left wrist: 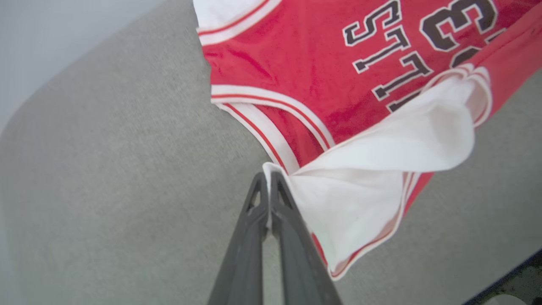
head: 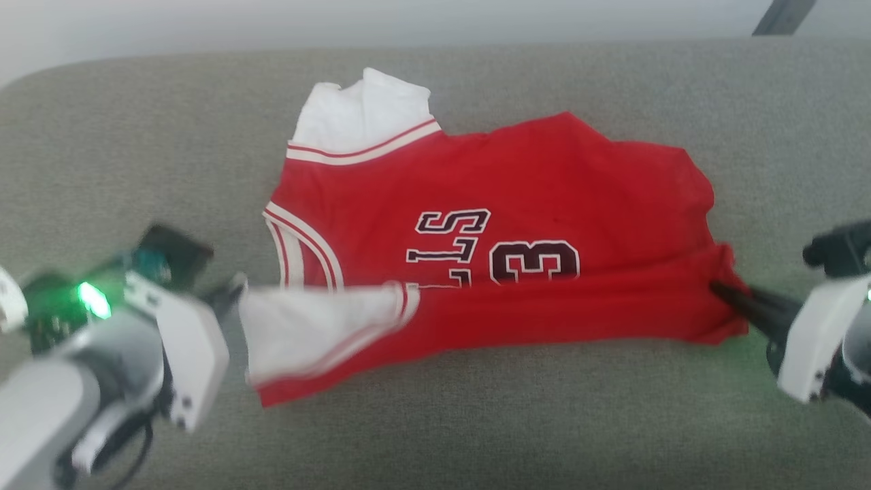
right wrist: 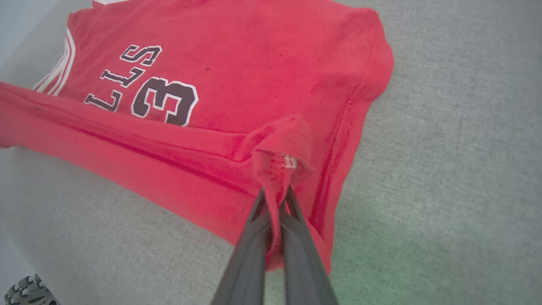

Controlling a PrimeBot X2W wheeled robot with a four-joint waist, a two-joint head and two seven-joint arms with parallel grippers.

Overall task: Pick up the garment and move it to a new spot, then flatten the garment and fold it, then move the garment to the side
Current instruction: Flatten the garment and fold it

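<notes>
The garment (head: 517, 197), a small red jersey with black lettering and white sleeves, lies spread on the grey cushion (head: 476, 435), its near edge lifted and doubled over toward the lettering. My left gripper (head: 231, 289) is shut on the white sleeve fabric at the garment's left end; the left wrist view has the fingers (left wrist: 275, 190) pinching that white corner (left wrist: 271, 169). At the right end, my right gripper (head: 725, 291) is shut on the red hem corner. The right wrist view shows red cloth (right wrist: 279, 169) bunched between its fingertips.
The grey cushion's back edge (head: 435, 44) meets a pale wall, with a dark bar (head: 782, 17) at the top right. Bare cushion lies in front of and on both sides of the garment.
</notes>
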